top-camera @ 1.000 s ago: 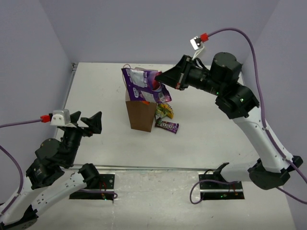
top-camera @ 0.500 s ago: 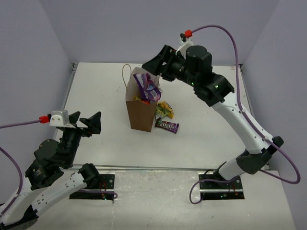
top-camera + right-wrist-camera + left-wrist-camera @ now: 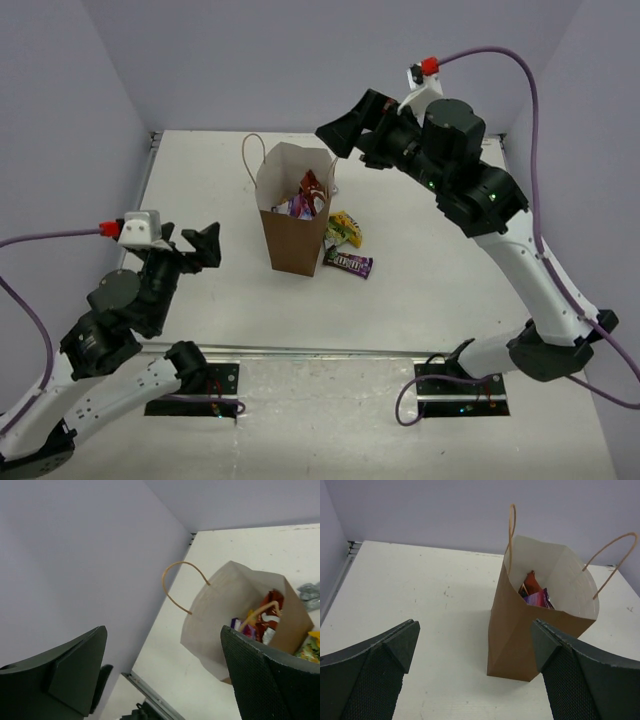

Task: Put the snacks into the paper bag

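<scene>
Two-arm station, snacks partly bagged. The paper bag stands upright on the white worktop, mouth open. It is straight ahead of the left tool and below and ahead of the right tool.

Left tool: fingers spread wide, high over the worktop, well apart from the bag. In the left wrist view the bag's near wall hides all but the tops of the contents.

Right tool: fingers likewise spread wide, raised above and beyond the bag's far rim, tilted down toward the mouth. One thin loop handle stands up on the side of the bag away from this tool. The other arches across the mouth nearer to it.

Inside the bag: the red-orange chip bag and a purple packet, with other wrappers too crowded to tell apart.

On the worktop, beyond the bag as seen from the left tool and so screened from it:
- a yellow-green packet, just beside the bag;
- a dark brown candy, at the bag's base;
- a silver-grey wrapper, at the right wrist view's edge.
</scene>
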`<state>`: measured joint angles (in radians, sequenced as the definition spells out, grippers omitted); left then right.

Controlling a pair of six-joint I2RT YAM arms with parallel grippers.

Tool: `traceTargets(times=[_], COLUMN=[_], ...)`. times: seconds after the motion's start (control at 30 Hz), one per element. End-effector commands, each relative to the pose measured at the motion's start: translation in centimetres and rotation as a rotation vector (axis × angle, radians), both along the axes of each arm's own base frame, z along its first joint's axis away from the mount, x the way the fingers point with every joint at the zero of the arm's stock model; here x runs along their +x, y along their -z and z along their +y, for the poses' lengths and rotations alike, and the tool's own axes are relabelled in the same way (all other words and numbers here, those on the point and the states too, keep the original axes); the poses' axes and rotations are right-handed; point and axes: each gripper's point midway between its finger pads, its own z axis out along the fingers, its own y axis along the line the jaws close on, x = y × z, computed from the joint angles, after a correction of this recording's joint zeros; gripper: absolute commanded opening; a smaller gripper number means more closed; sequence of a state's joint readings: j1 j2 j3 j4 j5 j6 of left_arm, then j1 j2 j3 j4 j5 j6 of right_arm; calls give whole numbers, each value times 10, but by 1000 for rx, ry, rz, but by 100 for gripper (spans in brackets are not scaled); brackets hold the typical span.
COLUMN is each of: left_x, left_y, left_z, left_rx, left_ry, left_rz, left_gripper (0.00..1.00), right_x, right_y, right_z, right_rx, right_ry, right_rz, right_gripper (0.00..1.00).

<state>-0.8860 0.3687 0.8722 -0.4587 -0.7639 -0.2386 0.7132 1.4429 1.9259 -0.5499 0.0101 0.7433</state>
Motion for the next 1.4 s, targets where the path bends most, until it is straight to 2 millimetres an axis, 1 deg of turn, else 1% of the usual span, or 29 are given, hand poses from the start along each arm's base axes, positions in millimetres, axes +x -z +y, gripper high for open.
traceTargets(times=[0.0,0.03,0.07,0.13,0.17,0.23,0.27,0.3,0.33,0.37,0.4,0.43,0.47,0.5,0.53,0.6,0.63,0.73,0.8,0.87,0.93,1.0,1.13,1.2,1.23,1.27,1.3,1.33,1.37], left_x=[17,21,30,40,49,63,69,76,96,105,113,126,130,136,143,153,161,171,174,176,176,178,184,186,190,191,193,195,196], left_y=[-30,-34,-40,-44,-51,-54,-57,-69,-60,-59,-64,-61,-62,-65,-62,-58,-54,-50,-48,-47,-44,-42,-37,-38,-34,-34,-36,-33,-33], left_z=[-8,-12,-23,-38,-53,-73,-77,-79,-78,-76,-69,-57,-53,-41,-44,-41,-46,-56,-62,-73,-82,-86,-88,-89,-89,-88,-87,-84,-85], left_rx=[40,62,118,157,175,189,189,173,171,159,137,118,111,102,97,80,69,41,30,21,15,11,9,4,6,8,9,9,9], left_ry=[-57,-61,-68,-55,-25,20,39,59,102,128,128,125,127,101,131,133,165,213,241,299,352,367,373,376,368,364,355,336,336], left_rz=[10,33,85,129,132,143,146,136,181,198,201,215,209,205,216,238,249,245,249,246,250,255,267,267,282,281,278,288,286], left_gripper=[100,100,100,100,100,100,100,100,100,100,100,100,100,100,100,100,100,100,96,91,90,91,90,83,79,66,58,39,33], right_x=[4,6,10,15,20,22,28,29,32,33,36,37,37,39,40,44,45,51,53,55,56,56,59,60,61,61,61,61,61], right_y=[28,36,52,65,75,78,85,82,84,87,89,91,92,93,94,95,96,99,98,98,98,98,100,101,101,100,101,101,98], right_z=[-35,-35,-31,-25,-19,-10,-4,0,2,3,6,8,9,11,12,15,17,21,22,21,20,21,23,25,26,26,27,27,27], right_rx=[-154,-173,-209,-241,-258,-258,-267,-263,-267,-274,-276,-278,-274,-273,-273,-277,-279,-283,-282,-287,-289,-290,-290,-290,-290,-287,-285,-284,-278], right_ry=[105,98,91,71,59,28,21,12,12,11,10,0,-2,-2,-2,-2,-4,-2,1,9,17,15,14,11,10,12,11,11,9], right_rz=[-9,7,43,65,85,94,110,109,117,125,131,135,136,139,139,144,146,154,154,154,151,150,154,160,160,162,164,164,161], right_gripper=[98,97,95,93,90,87,86,86,85,85,85,85,85,84,84,83,82,77,76,70,62,60,46,45,30,23,13,0,0])
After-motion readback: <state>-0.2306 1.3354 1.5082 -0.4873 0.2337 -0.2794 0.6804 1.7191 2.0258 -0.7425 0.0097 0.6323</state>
